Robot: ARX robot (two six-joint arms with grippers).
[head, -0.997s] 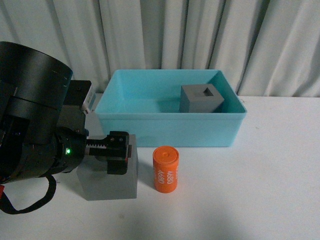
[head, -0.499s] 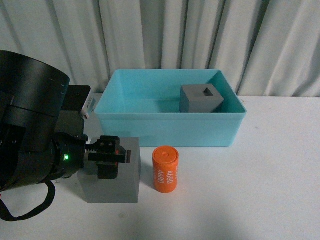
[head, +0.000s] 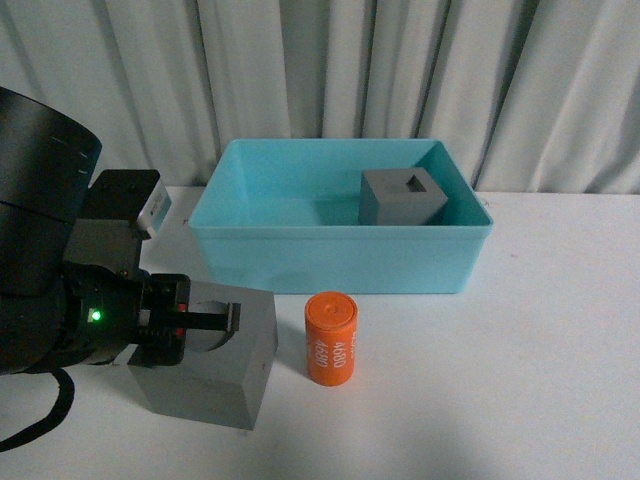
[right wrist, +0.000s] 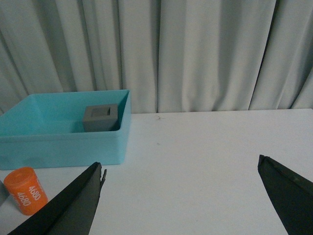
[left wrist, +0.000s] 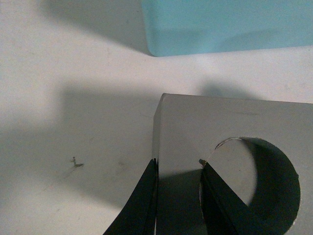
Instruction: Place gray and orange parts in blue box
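**One Cube Boxed, Second in the Grip, Cylinder Waiting**

The robot's left hand (head: 222,321) is clamped on the gray cube with the round recess (head: 200,385), in front of the blue box (head: 330,262) and off its left front corner. The left wrist view shows one finger (left wrist: 144,200) pressed to the outside of the cube's wall and the other inside the recess. The cube sits askew. Whether it has cleared the white desk (head: 520,380) cannot be told.

The gray cube with the square recess (head: 400,200) already rests inside the box, toward its far right corner. By that count, one of three parts is home.

The orange cylinder (head: 331,338), marked "4680", stands upright on the desk just in front of the box's front wall, untouched and apart from the gripped cube.

The right hand (right wrist: 181,200) hangs empty to the right of the box, its fingers spread wide.

Two parts appear left to go: the held cube must be carried over the box's rim and let go, then the cylinder.
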